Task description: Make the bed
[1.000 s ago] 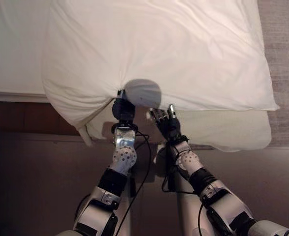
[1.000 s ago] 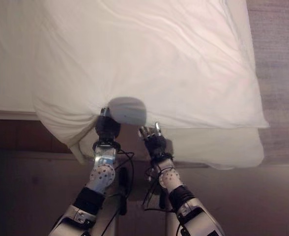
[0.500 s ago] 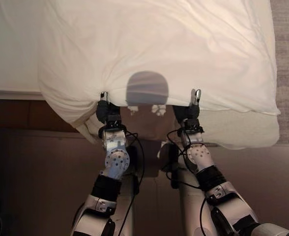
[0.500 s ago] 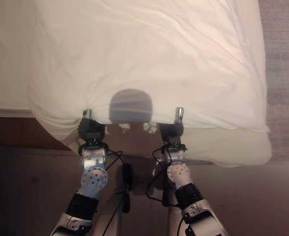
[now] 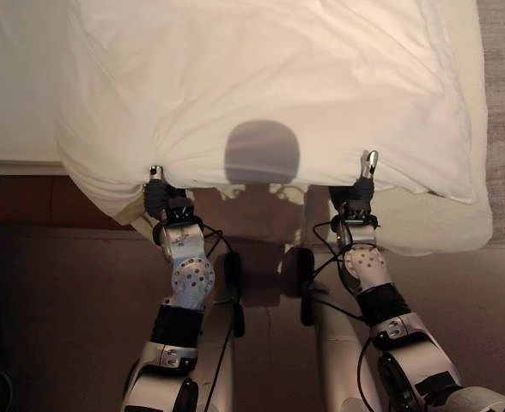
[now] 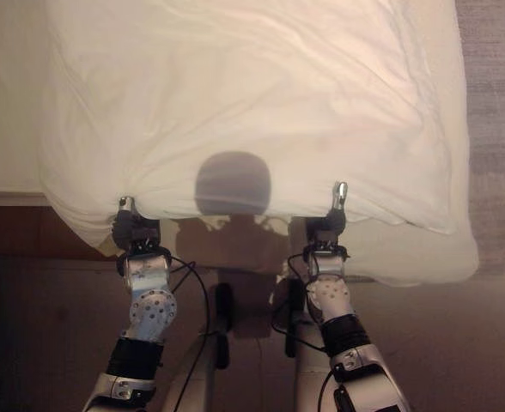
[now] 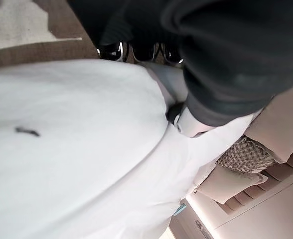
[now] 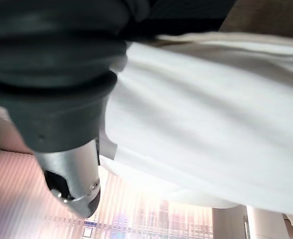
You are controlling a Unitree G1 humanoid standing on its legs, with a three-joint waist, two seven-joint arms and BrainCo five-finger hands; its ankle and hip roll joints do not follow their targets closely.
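While the bed (image 5: 12,112) fills the far half of both eye views, we see the white duvet (image 5: 270,86) draped over its near edge (a second cream layer (image 5: 424,223) shows beneath, toward the right corner). Since a second ago our hands have moved apart along that edge, so spreading has probably begun. Our left hand (image 5: 156,196) and right hand (image 5: 358,196) each meet the hem; whether they pinch it, we cannot tell. Nothing stands in the way.

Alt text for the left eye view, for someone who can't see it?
Both robot hands, left hand and right hand, touch the near edge of a white duvet on a bed. A cream layer lies beneath.
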